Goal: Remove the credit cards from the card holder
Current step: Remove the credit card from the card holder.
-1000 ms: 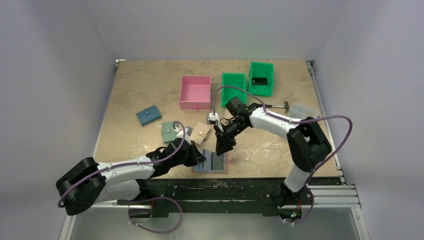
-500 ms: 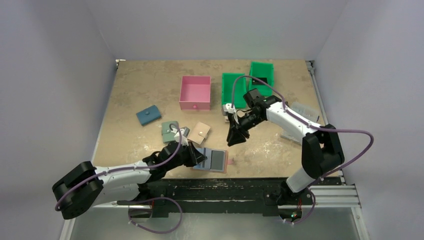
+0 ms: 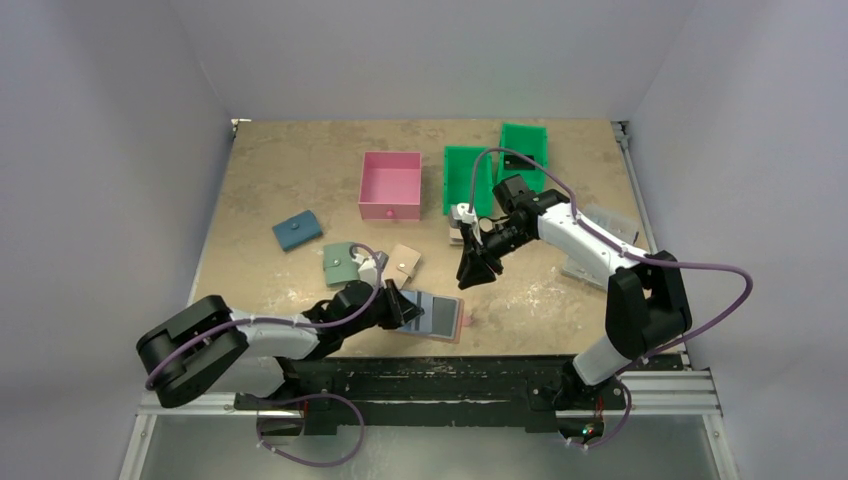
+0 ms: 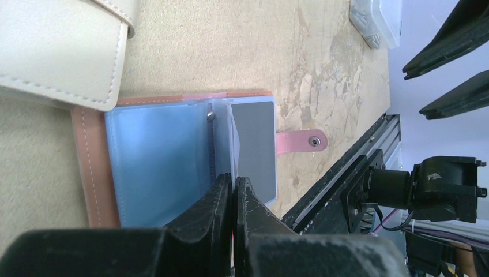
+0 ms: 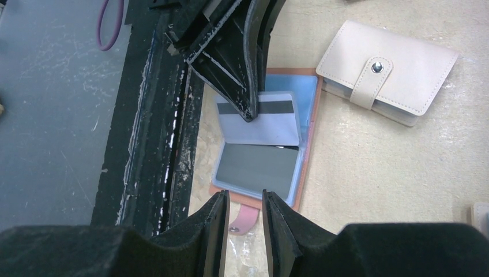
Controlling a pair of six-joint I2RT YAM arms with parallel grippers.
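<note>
Open card holder (image 3: 440, 318) at the table's (image 3: 300, 180) 6 o'clock edge, left gripper (image 4: 232, 193) pinched shut on its blue sleeve (image 4: 155, 161), grey card (image 4: 254, 147) inside, lettering illegible, right gripper (image 5: 242, 205) slightly parted, empty, at holder's 1 o'clock

Card holder (image 4: 144, 156): near edge hidden behind the left gripper (image 4: 232, 190), whose fingers are pressed together.
Beige wallet (image 4: 57, 46): cut off at the top-left corner.
Striped card (image 5: 271, 124): partly covered by that gripper's fingertip.
White block (image 4: 377, 20): cut off by the top edge.

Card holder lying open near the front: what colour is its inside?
Light blue lining, inside a reddish-brown cover; clearest in the left wrist view.
</note>
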